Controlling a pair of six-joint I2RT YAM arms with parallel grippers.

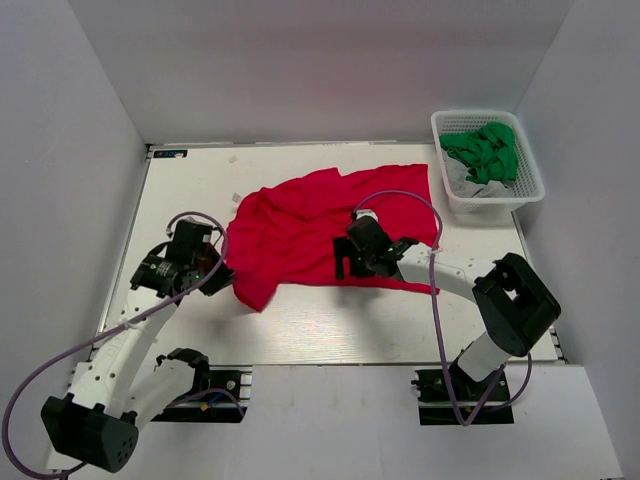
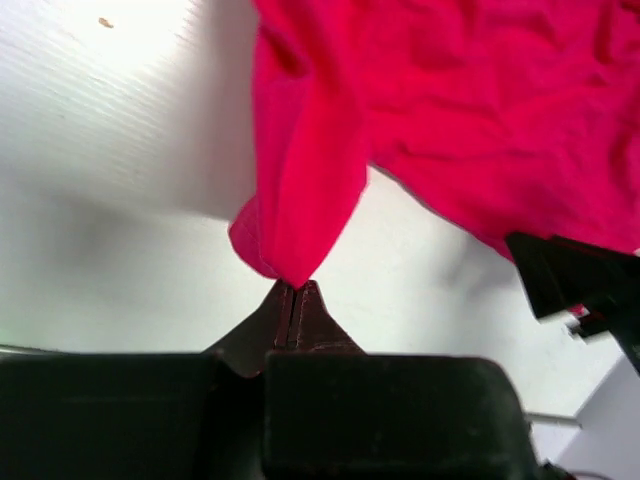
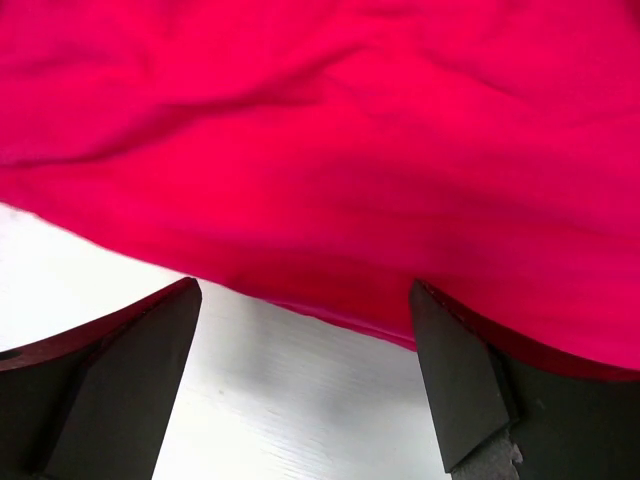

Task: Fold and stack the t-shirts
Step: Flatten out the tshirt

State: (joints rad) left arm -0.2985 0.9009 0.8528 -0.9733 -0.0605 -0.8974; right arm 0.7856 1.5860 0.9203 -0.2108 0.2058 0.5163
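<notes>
A white table stands boxed in by plain pale walls on the left, far and right sides. At its far right corner sits a white lattice basket holding a green cloth over something pale. The red t-shirt lies crumpled and roughly spread across the middle of the table, reaching from near the left arm to just short of the basket, its near left corner bunched into a drooping fold. The left gripper is at that left edge, clenched on a pinch of the fabric; in the wrist view its fingers meet with the tip of the fold caught between them and the rest of the shirt spreading away beyond. The right gripper is over the shirt's near hem toward the right, released, its two fingers spread wide to either side of the hem, bare table showing between them. Whether they touch the cloth cannot be told.
</notes>
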